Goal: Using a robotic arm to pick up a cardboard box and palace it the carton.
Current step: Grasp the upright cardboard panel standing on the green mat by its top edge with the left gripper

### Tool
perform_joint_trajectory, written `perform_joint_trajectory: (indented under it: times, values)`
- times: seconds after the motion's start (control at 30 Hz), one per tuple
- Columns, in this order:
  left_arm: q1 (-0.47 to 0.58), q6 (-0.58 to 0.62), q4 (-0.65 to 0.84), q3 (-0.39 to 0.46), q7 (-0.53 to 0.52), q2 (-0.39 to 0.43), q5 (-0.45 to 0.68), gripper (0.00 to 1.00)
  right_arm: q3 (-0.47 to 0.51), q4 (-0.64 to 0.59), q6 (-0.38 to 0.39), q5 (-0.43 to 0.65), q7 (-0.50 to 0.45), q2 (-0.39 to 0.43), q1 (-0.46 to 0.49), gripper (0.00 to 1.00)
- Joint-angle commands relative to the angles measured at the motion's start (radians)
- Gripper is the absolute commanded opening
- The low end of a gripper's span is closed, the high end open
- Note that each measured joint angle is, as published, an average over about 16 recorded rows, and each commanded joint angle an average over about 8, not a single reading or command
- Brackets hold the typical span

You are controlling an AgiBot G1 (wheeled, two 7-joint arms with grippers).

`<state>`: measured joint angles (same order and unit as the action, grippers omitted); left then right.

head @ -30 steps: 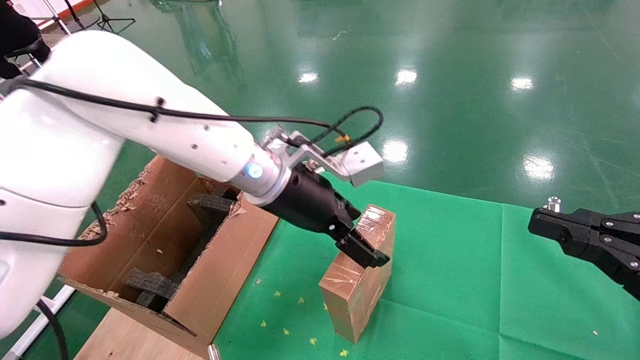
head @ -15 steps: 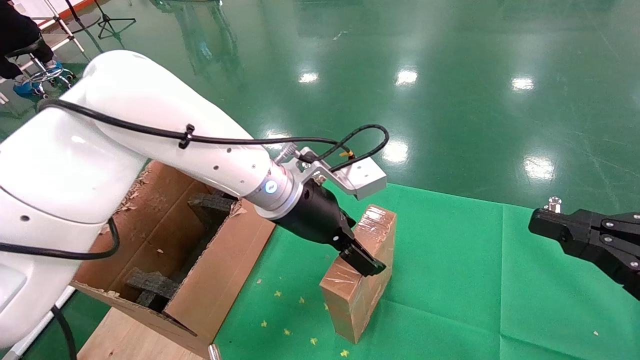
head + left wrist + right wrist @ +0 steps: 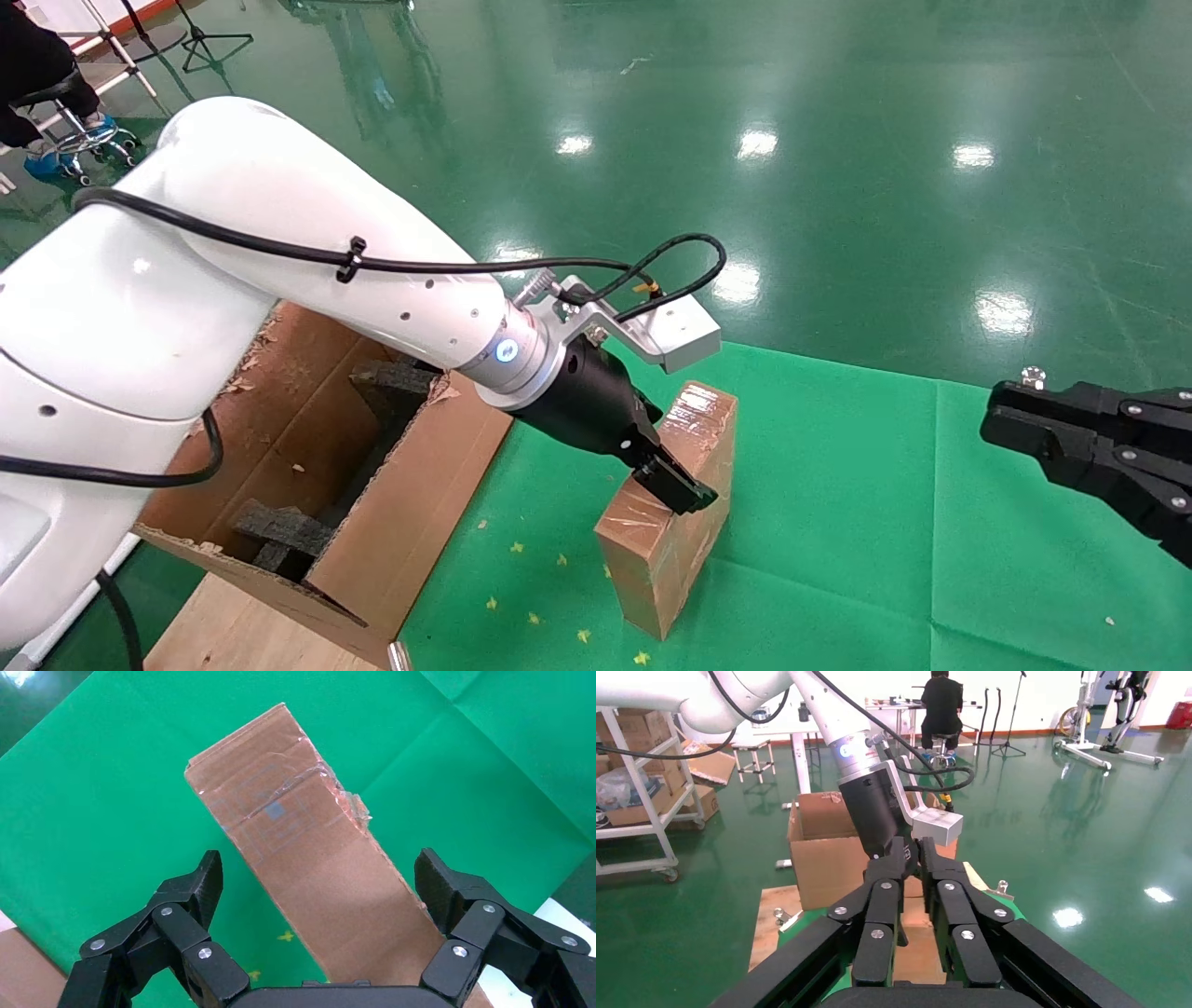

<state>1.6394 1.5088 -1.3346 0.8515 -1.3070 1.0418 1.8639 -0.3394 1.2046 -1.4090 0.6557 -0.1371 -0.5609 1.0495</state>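
Cardboard box [image 3: 669, 503] unmoved; left tool [image 3: 320, 881] stays astride.

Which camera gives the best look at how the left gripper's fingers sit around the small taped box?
The left wrist view: the left gripper is open, with the cardboard box between its fingers, gaps on both sides. The head view shows only one finger over the box. The right wrist view mostly hides it behind the shut right gripper.

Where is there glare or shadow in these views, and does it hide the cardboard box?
Head view: ceiling-light glare on the green floor and the cardboard box tape; box readable. Left wrist view: the open left tool shades the near box face. Right wrist view: the shut right tool blocks most of the box.
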Motion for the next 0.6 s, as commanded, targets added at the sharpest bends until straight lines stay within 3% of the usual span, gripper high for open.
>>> perform_joint_trajectory:
  times: [0.03, 0.6]
  values:
    - [0.0, 0.0, 0.0, 0.0, 0.0, 0.0, -0.001, 0.0, 0.0, 0.0, 0.0, 0.0, 0.0, 0.0, 0.0, 1.0]
    - [-0.002, 0.0, 0.001, -0.003, 0.0, -0.002, -0.004, 0.0, 0.0, 0.0, 0.0, 0.0, 0.0, 0.0, 0.0, 1.0]
